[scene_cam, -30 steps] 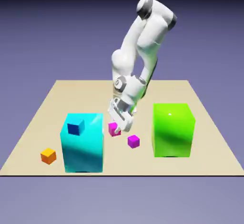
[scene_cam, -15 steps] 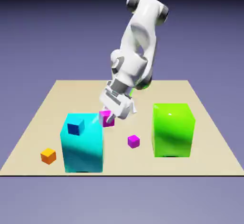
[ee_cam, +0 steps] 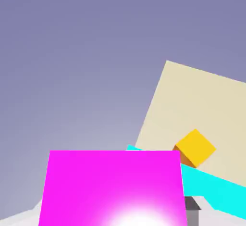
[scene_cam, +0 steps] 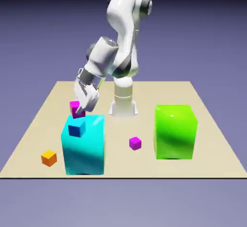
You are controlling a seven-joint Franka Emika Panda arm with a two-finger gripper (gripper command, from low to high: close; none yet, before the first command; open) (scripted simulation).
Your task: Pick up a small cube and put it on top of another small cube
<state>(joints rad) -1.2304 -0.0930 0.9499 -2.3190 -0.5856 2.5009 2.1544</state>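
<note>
Now end effector (scene_cam: 78,109) gripping magenta cube (scene_cam: 75,107), above navy cube (scene_cam: 76,128), unlabelled

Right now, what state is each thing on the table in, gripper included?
gripper: shut on the magenta cube, tilted, above the cyan block
magenta cube: held in the air, just above the navy cube, not yet set down
navy cube: resting on top of the cyan block
cyan block: upright on the table
violet cube: loose on the table
orange cube: loose on the table
green block: upright on the table

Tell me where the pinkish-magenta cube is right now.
The pinkish-magenta cube is held in the gripper, in the air just above the navy cube on the cyan block, at the exterior view's left.
</note>
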